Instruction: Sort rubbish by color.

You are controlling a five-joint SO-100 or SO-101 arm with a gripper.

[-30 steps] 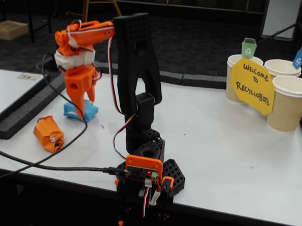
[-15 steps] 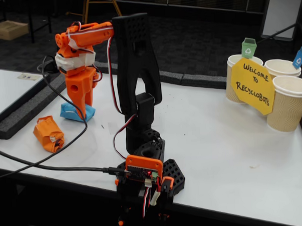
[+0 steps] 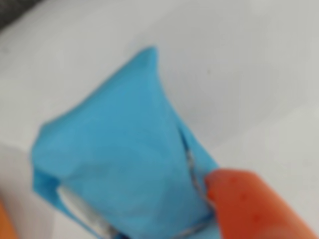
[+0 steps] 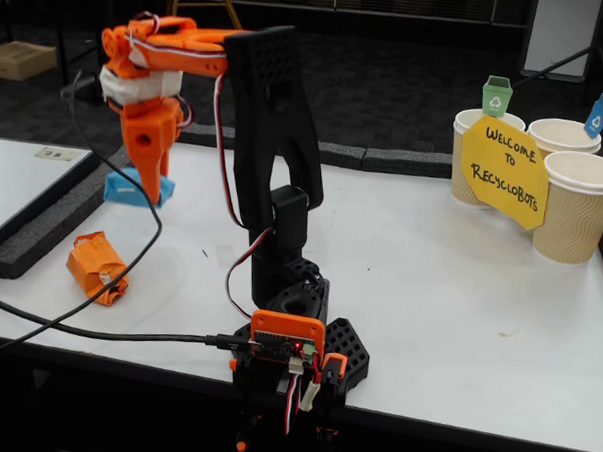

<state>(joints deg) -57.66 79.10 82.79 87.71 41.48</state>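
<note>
A light blue wad of rubbish hangs above the table's left part, and my orange gripper is shut on it. In the wrist view the blue wad fills about a third of the picture. One orange finger presses on its lower right side there, and the gripper closes around its lower part. An orange wad lies on the white table below and to the left of the gripper, apart from it. No green wad is in view.
Three beige ribbed cups with small coloured flags stand at the far right behind a yellow sign. A dark foam strip borders the table on the left. A black cable crosses the front left, near the arm's base.
The gripper has risen and shifted left, lifting the light blue wad off the table. The orange wad has stayed in place.
</note>
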